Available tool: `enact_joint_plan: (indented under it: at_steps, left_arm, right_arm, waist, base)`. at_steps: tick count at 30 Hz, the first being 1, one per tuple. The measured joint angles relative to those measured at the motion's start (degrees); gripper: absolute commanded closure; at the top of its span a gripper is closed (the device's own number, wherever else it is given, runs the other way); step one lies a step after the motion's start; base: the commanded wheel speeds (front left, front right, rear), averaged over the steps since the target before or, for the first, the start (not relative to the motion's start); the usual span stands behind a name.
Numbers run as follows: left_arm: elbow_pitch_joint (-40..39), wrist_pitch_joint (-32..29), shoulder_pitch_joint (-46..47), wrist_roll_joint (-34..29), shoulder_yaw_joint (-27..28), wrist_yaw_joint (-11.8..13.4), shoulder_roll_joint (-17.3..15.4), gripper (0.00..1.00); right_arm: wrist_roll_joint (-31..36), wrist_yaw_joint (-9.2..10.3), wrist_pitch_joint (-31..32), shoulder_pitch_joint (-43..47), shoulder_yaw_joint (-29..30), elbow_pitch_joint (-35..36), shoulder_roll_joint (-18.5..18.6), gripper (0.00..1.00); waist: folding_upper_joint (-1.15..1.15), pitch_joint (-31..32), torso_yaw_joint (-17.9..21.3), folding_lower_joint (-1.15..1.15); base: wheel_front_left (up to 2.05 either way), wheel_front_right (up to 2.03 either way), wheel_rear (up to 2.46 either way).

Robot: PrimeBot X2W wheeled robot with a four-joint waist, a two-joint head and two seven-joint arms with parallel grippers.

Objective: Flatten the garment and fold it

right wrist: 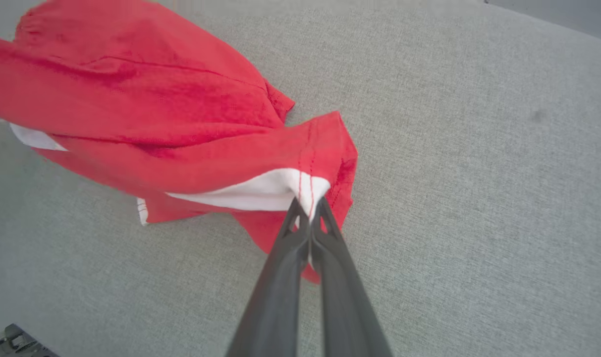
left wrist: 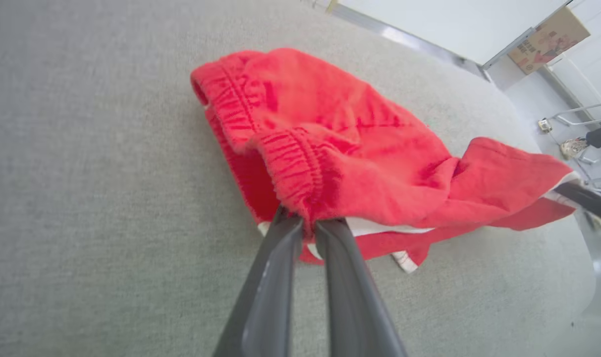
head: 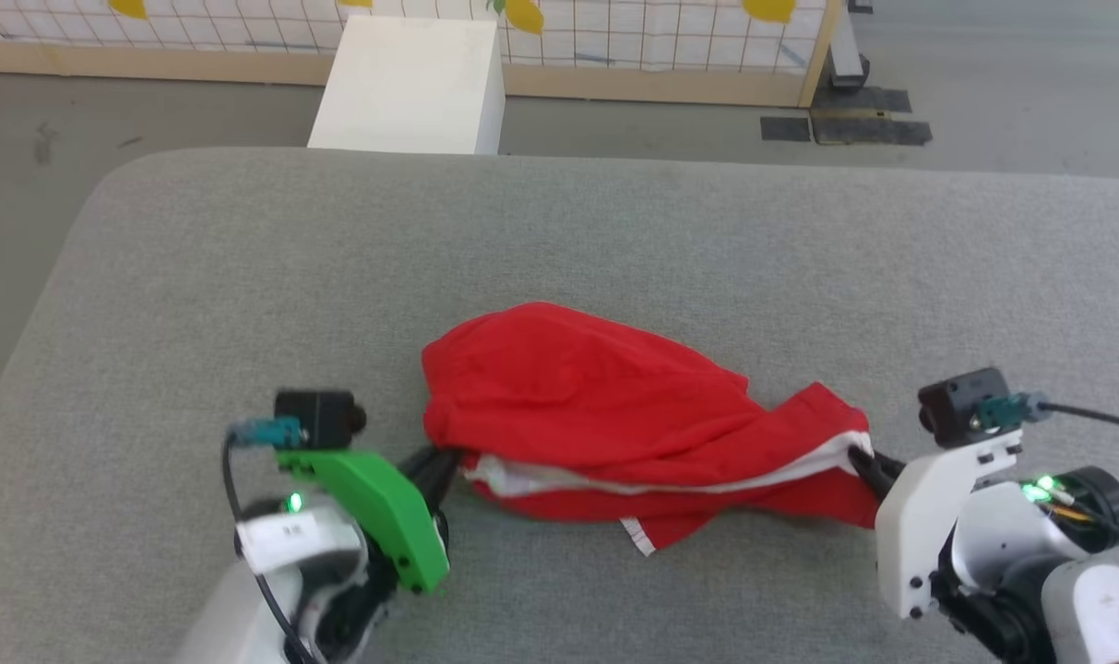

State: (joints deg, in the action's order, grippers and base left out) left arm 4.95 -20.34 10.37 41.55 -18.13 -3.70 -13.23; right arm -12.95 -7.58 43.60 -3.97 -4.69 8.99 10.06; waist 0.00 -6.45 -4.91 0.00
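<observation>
The shorts (head: 605,406) lie bunched near the front of the grey tabletop (head: 614,231), drawn out between my two hands. My left hand (head: 446,458) is clamped on the gathered waistband (left wrist: 290,158). My right hand (head: 862,455) pinches the white-trimmed hem (right wrist: 300,186) at the far end.

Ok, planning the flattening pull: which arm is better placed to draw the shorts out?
Likely left. The left gripper, jaws shut on the garment at its bunched waistband, has table stretching to its left; the right gripper holds a hem corner pulled out.
</observation>
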Motion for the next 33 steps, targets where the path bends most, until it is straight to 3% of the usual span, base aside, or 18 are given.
enact_joint_plan:
  at_steps: [6,7,15,24,33]
  left_arm:
    - [-5.13,-4.16,8.9,0.48,1.0,-0.3,-2.33,1.0]
    - [-5.17,-6.17,15.42,0.79,1.32,-0.85,-3.15,1.0]
    - [5.88,-8.17,36.25,-0.48,2.77,-1.6,-4.68,1.0]
    - [18.51,-1.24,55.76,-5.08,4.93,-1.01,-5.47,1.0]
    - [26.16,8.64,62.25,-7.49,5.19,-1.62,-4.95,1.0]
  right_arm:
    - [-3.89,0.0,0.96,-6.03,1.48,0.76,0.58,1.0]
    - [-6.25,0.0,1.91,-11.22,2.38,0.25,1.65,1.0]
    - [-10.26,0.0,3.75,-34.18,1.46,-9.29,4.37,1.0]
    - [-5.61,-0.01,-3.75,-59.82,0.47,-24.92,2.02,1.0]
    - [-0.18,-0.03,-12.34,-68.16,-0.47,-30.63,1.58,1.0]
  waist:
    - [0.0,1.71,-0.54,0.0]
    - [0.0,2.22,-0.39,0.0]
    - [0.0,-0.06,1.2,0.0]
    - [0.0,-7.21,3.91,0.0]
    - [0.0,-15.44,6.13,0.01]
  base:
    - [0.0,0.0,0.0]
    - [0.0,0.0,0.0]
    - [0.0,0.0,0.0]
    - [0.0,0.0,0.0]
    - [0.0,0.0,0.0]
